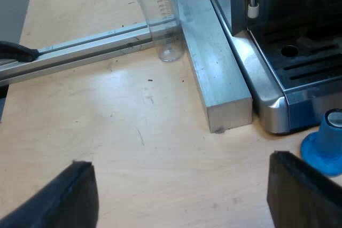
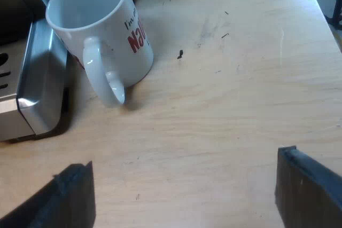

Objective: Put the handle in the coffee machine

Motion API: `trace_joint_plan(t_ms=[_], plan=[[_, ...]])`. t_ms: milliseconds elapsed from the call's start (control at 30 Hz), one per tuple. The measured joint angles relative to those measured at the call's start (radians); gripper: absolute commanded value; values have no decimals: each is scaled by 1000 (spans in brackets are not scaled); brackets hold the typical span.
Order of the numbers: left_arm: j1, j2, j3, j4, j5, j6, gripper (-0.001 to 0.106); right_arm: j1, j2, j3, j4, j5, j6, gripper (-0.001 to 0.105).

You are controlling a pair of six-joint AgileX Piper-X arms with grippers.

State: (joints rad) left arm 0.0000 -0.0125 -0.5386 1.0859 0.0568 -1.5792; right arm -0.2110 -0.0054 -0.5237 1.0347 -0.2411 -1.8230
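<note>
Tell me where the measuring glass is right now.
In the left wrist view, the measuring glass stands upright on the table, in the corner where a metal rail meets a thick metal bar that separates it from the espresso machine.

Bare tabletop (image 1: pixel 139 132) lies open, hemmed by espresso machine (image 1: pixel 299 76), metal bar (image 1: pixel 214 62), measuring glass (image 1: pixel 163 20), blue tamper (image 1: pixel 325 145) and mug (image 2: pixel 115 41)
</note>
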Motion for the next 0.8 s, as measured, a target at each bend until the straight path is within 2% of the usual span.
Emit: trace_joint_plan(t_ms=[200, 800], plan=[[0, 0, 0, 0, 0, 0, 67, 65, 0, 0, 0, 6, 1, 71], [0, 0, 0, 0, 0, 0, 67, 66, 0, 0, 0, 6, 1, 71]])
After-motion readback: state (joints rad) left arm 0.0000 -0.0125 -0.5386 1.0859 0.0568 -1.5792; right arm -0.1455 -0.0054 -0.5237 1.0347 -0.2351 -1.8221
